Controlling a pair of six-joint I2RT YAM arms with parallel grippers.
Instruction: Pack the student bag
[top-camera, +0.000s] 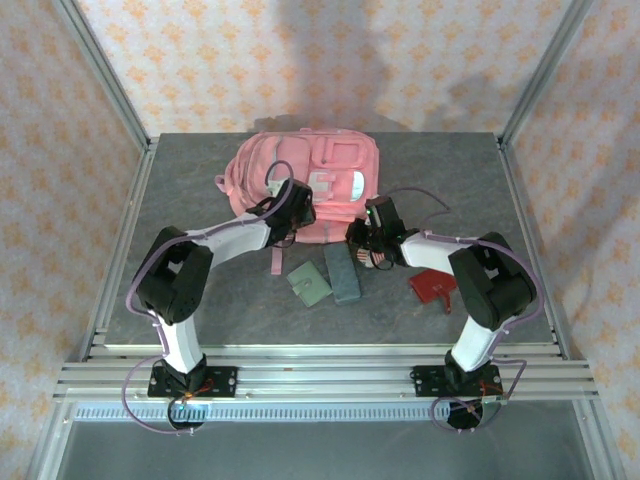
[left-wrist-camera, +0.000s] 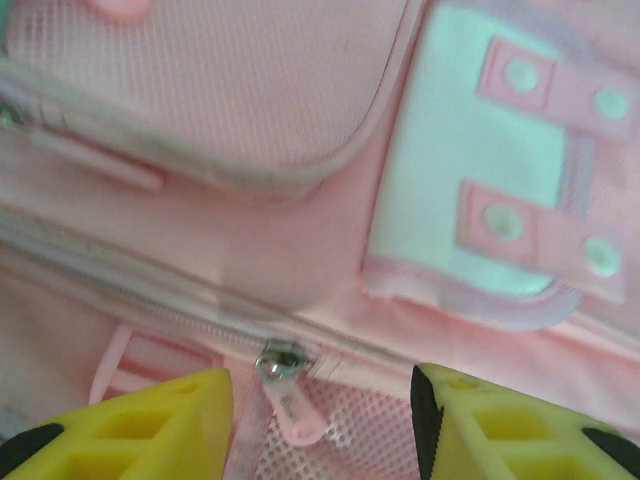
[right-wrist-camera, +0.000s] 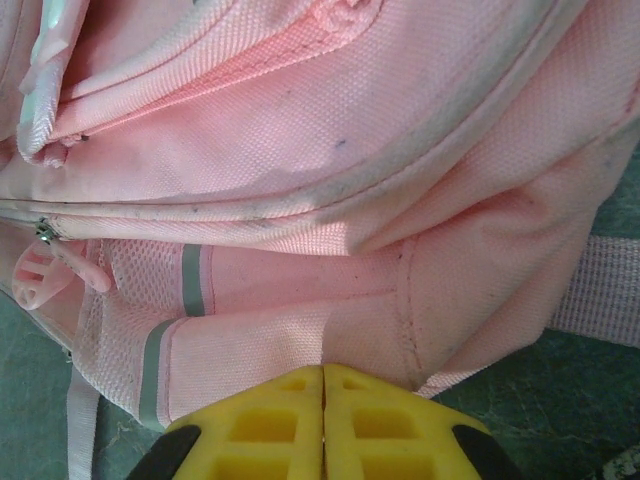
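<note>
The far middle of the table (top-camera: 180, 300) is taken up by the student bag (top-camera: 300, 165). Bare surface is seen on both sides of it, out to the frame posts (top-camera: 110, 80). The strip in front of the bag is crowded by a green wallet (top-camera: 308, 283) and a dark pouch (top-camera: 343, 273) lying just beside each other, with a red wallet (top-camera: 433, 288) well apart to the right. The gap between the parted fingers of the left gripper (left-wrist-camera: 318, 400) is occupied by a zipper pull (left-wrist-camera: 285, 370). The way ahead of the closed right gripper (right-wrist-camera: 325, 385) is blocked by the bag's lower edge.
</note>
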